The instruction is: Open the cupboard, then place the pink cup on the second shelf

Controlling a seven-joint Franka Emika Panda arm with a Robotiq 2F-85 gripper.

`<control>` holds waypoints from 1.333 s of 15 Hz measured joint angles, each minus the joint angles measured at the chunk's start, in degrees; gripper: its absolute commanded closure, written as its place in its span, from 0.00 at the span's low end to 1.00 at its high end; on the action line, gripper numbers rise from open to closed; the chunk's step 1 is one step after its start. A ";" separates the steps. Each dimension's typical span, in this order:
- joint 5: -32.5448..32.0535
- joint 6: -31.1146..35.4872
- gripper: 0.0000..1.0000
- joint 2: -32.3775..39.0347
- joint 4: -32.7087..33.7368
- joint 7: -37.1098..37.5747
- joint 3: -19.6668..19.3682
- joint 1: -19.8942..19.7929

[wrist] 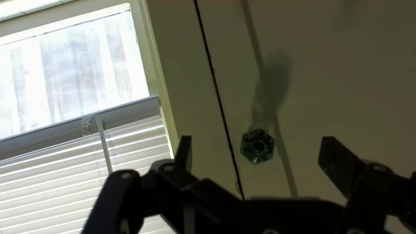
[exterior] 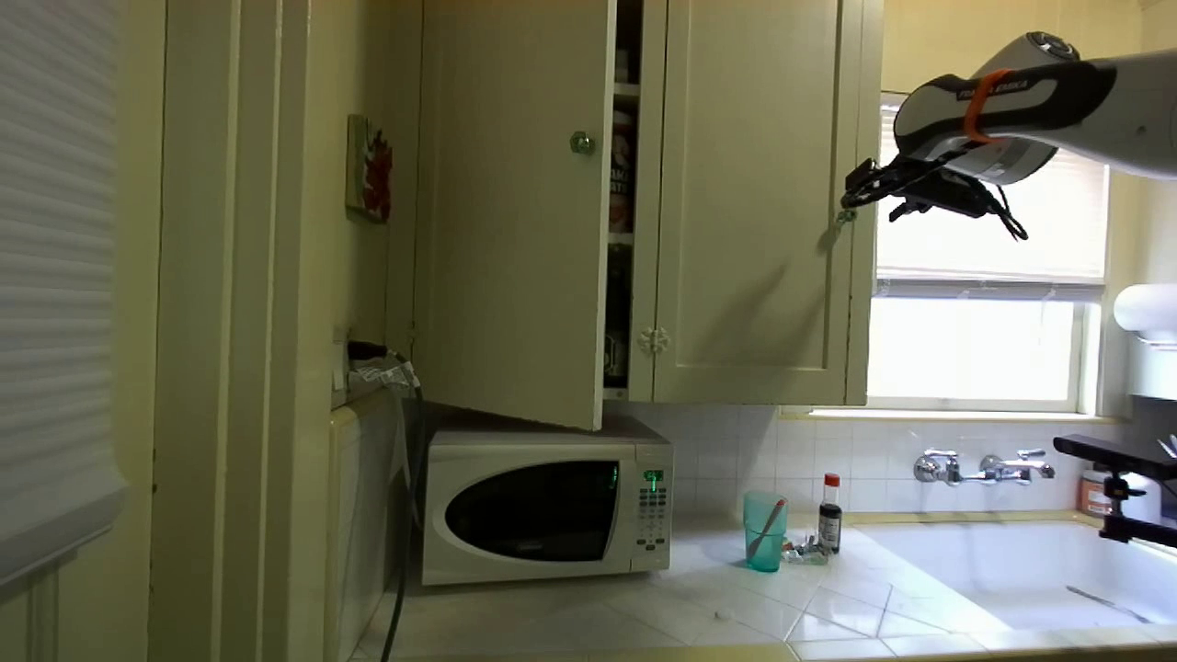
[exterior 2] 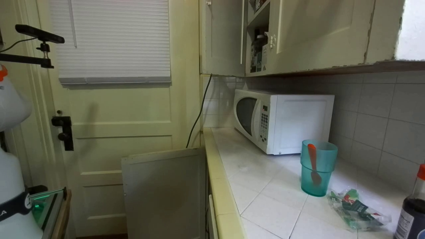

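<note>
The cream-yellow cupboard [exterior: 749,184] hangs on the wall and also shows in an exterior view [exterior 2: 318,36]. Its door [exterior: 515,230] over the microwave stands ajar, with shelves and packages in the gap. The door nearer the window is shut; its green glass knob [wrist: 257,146] shows in the wrist view and in an exterior view [exterior: 846,217]. My gripper [wrist: 256,139] is open and empty; its fingers appear on either side of the knob. In an exterior view the gripper [exterior: 860,188] is right by this knob; contact cannot be told. No pink cup is in view.
A teal cup [exterior 2: 318,186] with a red-orange spoon stands on the counter beside a plastic packet [exterior 2: 357,210] and a dark sauce bottle [exterior: 829,519]. A white microwave [exterior: 547,506] is under the ajar door. The sink [exterior: 1011,552] and window [exterior: 984,354] are beyond the cupboard.
</note>
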 measured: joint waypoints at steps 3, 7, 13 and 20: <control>2.55 0.00 0.00 2.68 3.49 0.04 0.16 -0.51; 3.83 -0.12 0.05 6.28 7.66 0.90 0.67 -1.93; 3.91 -0.21 0.57 9.25 10.62 1.65 0.73 -2.54; 2.62 -1.63 0.92 7.91 10.60 0.23 0.53 -2.49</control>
